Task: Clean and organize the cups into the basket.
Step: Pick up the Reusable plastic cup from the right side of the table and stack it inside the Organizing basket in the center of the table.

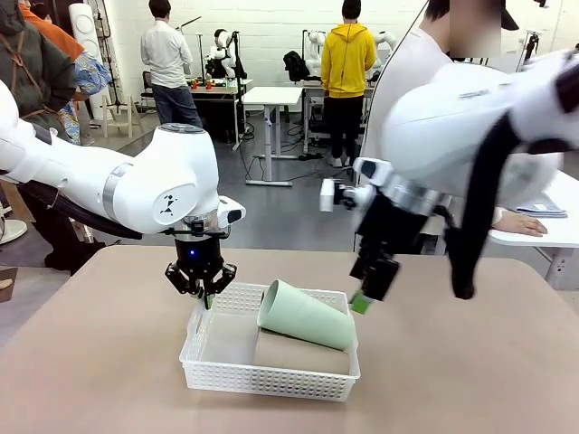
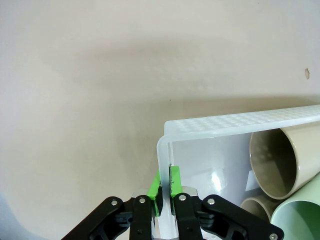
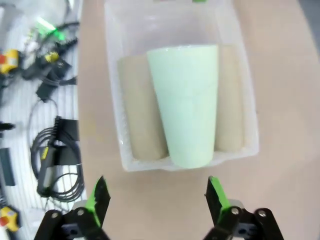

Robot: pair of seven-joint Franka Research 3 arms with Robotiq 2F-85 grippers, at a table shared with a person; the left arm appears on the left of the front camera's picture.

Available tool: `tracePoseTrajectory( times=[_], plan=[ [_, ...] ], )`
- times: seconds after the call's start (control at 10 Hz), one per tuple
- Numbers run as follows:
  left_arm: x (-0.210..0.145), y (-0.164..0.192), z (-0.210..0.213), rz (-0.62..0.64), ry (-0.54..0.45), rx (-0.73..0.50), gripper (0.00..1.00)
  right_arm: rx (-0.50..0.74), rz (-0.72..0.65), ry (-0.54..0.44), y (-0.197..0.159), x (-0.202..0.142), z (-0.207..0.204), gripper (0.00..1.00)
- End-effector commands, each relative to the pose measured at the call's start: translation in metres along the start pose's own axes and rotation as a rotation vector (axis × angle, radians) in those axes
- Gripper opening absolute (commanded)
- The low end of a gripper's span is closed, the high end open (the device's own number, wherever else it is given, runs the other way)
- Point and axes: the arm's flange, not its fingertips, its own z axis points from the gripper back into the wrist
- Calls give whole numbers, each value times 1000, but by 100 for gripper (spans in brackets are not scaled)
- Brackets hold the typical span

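Observation:
The white lattice basket [image 1: 262,384] stands mid-table. A mint green cup [image 1: 303,315] lies on its side in it, across a kraft brown cup [image 1: 298,354]. My left gripper [image 1: 201,282] is at the basket's far left corner, shut on the wall there. In the left wrist view the green pads [image 2: 172,182] pinch the basket's wall [image 2: 240,122], and two brown cup mouths [image 2: 280,160] [image 2: 257,207] and the mint cup [image 2: 300,220] show inside. My right gripper [image 1: 366,297] hangs open just right of the basket. From above, the right gripper [image 3: 157,195] is empty, with the mint cup [image 3: 186,105] over two brown cups [image 3: 142,115] [image 3: 231,100] in the basket [image 3: 114,100].
Bare tan tabletop [image 1: 452,380] surrounds the basket. A person stands at the far right side, one hand [image 1: 520,221] resting on a neighbouring white table. Cables and small tools [image 3: 50,125] lie beyond the table's edge in the right wrist view.

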Motion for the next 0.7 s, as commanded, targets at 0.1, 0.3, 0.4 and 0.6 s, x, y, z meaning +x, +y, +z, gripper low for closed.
tracePoseTrajectory(
  times=[0.1, 0.3, 0.4, 0.6],
  plan=[
    [1, -1, 2, 0, -7, 1, 0, 69, 52, -113, 8, -48, -29, 100],
    [1, -1, 2, 0, -7, 1, 0, 57, 36, -76, 6, -46, -17, 100],
    [1, -1, 2, 0, -7, 1, 0, 57, 36, -76, 6, -46, -17, 100],
    [1, -1, 2, 0, -7, 1, 0, 57, 36, -76, 6, -46, -17, 100]
  ],
)
